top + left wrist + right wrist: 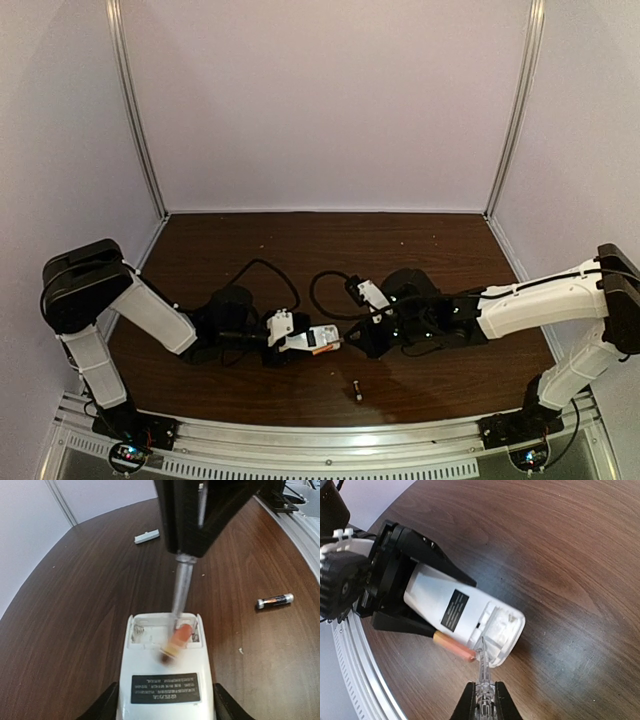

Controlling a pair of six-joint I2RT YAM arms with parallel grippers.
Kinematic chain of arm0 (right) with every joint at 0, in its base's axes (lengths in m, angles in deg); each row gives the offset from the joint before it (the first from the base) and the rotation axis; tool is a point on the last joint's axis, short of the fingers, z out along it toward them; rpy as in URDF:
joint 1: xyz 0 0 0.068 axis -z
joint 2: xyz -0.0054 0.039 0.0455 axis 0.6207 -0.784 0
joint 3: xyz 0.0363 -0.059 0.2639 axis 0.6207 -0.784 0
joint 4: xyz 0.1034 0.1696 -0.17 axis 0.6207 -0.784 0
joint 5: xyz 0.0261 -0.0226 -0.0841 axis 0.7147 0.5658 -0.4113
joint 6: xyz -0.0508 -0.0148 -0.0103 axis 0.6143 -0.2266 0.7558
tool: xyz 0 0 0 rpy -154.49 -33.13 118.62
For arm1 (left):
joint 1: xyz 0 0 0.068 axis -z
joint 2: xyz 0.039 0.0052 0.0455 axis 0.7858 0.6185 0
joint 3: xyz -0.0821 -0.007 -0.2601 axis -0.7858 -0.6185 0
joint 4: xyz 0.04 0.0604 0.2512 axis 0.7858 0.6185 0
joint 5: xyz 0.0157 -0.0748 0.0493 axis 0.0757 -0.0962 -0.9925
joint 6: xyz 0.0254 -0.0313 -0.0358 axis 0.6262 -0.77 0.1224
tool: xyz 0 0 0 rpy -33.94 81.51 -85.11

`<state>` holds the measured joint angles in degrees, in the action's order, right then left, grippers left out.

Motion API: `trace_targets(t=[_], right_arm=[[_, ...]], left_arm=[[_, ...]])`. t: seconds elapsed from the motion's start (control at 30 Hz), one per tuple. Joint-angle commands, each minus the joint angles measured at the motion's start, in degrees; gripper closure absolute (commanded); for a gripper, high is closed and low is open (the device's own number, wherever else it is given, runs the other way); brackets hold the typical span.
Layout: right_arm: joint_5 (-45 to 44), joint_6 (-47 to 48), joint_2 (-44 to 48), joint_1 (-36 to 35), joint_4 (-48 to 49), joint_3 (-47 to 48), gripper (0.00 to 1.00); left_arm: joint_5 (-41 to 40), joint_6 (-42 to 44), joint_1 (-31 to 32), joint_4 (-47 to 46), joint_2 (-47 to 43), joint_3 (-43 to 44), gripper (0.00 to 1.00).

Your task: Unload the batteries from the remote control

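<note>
The white remote control [165, 672] lies back-up between the fingers of my left gripper [165, 707], which is shut on its sides. Its battery bay [150, 630] is uncovered. An orange-toned battery [177, 639] tilts half out of the bay, blurred, and hangs over the remote's edge [454, 646]. My right gripper [483, 696] is shut on a slim silvery screwdriver [482, 667], whose tip is in the bay beside that battery. A dark battery [275, 601] with a silvery end lies loose on the table [357, 391]. In the top view both grippers meet at mid-table: left gripper [297, 340], right gripper [350, 340].
A small flat white plastic piece [146, 536] lies on the brown table beyond the remote. Black cables [270, 275] loop behind both wrists. A metal rail [320, 440] runs along the near edge, and pale walls enclose the table.
</note>
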<state>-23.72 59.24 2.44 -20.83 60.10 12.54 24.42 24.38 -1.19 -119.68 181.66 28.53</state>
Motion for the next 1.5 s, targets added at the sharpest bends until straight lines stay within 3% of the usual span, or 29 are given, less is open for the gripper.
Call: trace_targets(t=[0.0,0.77,1.47], right_arm=[[1.9,0.3,-1.1,-0.6,-2.9,1.0,1.00],[-1.5,3.5,-2.0,-0.3,-8.7,6.5,1.00],[-9.3,4.8,8.0,0.4,-17.4,7.6,1.00]], left_arm=[[-5.4,1.8,-0.6,-5.8,1.5,2.5,1.00],[-6.1,2.2,-1.7,-6.5,3.3,3.2,1.00],[-6.4,-0.3,-2.4,-9.3,0.0,0.4,1.00]])
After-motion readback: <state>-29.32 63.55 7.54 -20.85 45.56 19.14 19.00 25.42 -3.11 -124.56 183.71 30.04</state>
